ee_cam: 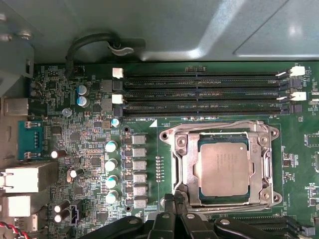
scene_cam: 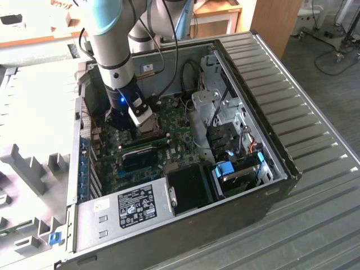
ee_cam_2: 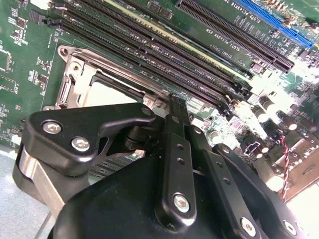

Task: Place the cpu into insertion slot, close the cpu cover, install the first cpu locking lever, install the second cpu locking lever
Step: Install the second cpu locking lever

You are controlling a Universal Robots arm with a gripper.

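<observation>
The cpu (ee_cam: 223, 167), silvery-grey, lies flat in the insertion slot (ee_cam: 187, 199) on the green motherboard. The cpu cover (ee_cam: 259, 164), a silvery metal frame, lies down over it, and the chip shows through its window. A thin wire lever (ee_cam: 214, 123) runs along the cover's edge beside the memory slots. My gripper (ee_cam: 174, 199) has its black fingers together, empty, at the socket's rim. In the second wrist view the gripper (ee_cam_2: 173, 99) tips sit at the socket's (ee_cam_2: 75, 74) corner by the memory slots. In the exterior view the gripper (scene_cam: 136, 119) hangs low over the socket (scene_cam: 151, 128).
Long black memory slots (ee_cam: 199, 92) lie close beside the socket. Capacitors (ee_cam: 110, 164) stand on its other side. The open computer case has a drive cage (scene_cam: 225, 112), a black fan shroud (scene_cam: 190, 188) and a power supply (scene_cam: 132, 208) around the board.
</observation>
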